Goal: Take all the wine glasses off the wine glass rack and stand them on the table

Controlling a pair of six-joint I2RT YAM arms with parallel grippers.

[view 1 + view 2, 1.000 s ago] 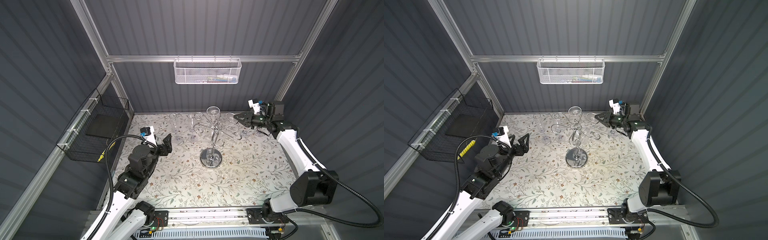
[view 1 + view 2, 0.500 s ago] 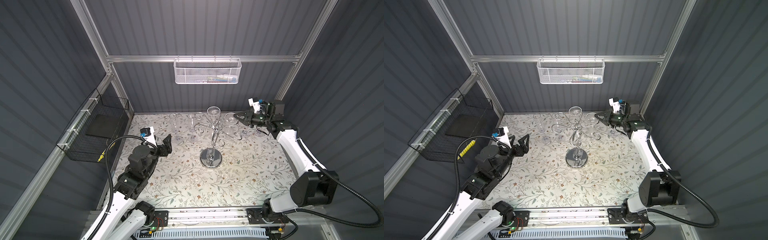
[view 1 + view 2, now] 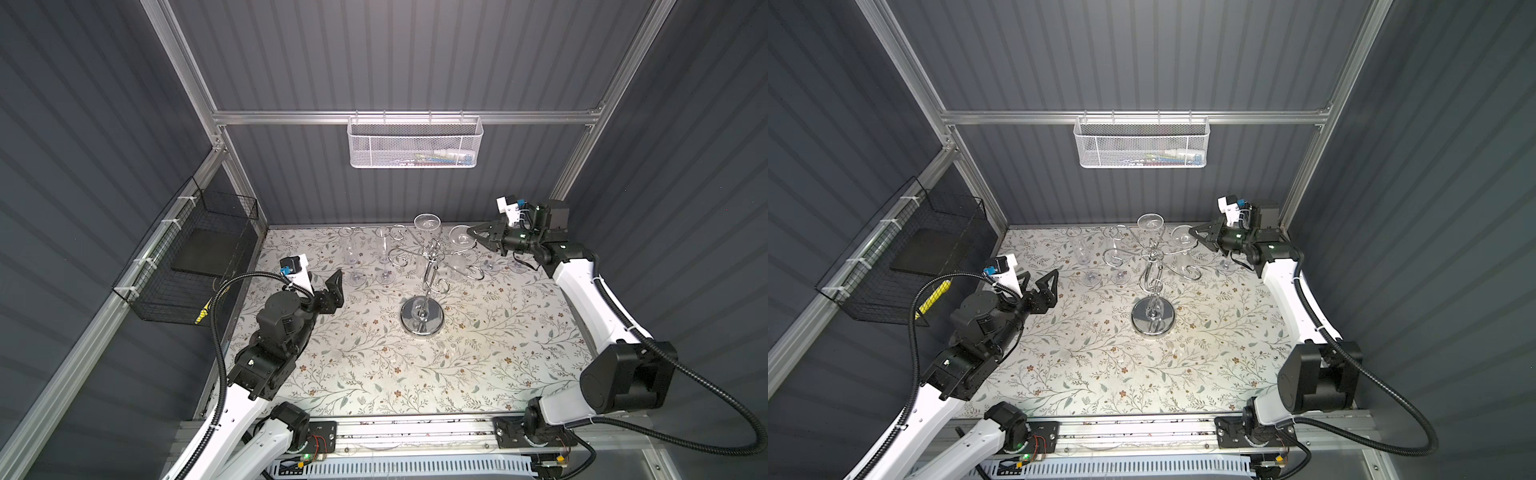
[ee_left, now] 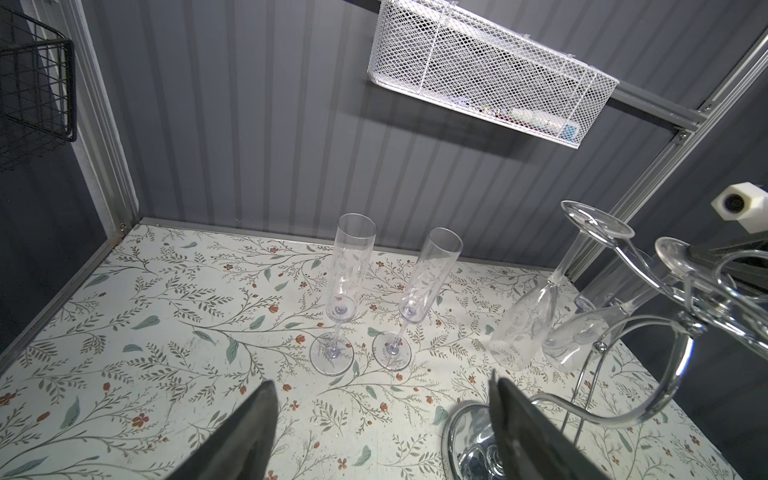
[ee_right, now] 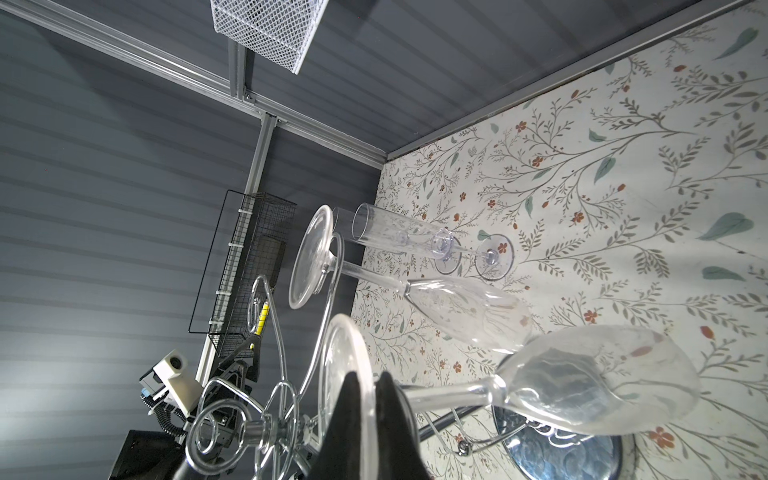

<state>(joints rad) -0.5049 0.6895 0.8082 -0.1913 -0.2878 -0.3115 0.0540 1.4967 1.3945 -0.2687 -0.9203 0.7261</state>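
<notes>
right fingers [image 5: 351, 415]: pinched shut on the round foot of the wine glass [image 5: 602, 374] | wine glass: hanging bowl-down on a scroll arm of the wine glass rack [image 3: 422, 320] | rack: standing mid-counter [image 3: 374, 374] | left fingers [image 4: 249, 432]: spread wide, holding nothing, beside the rack

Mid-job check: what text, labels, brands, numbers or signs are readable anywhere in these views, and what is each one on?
No readable text in any view.
Items in the white mesh basket: coloured print, too blurred to read.
Yellow item in the black wire basket: any marking is too small to tell.
Wine glass rack: no marks seen.
</notes>
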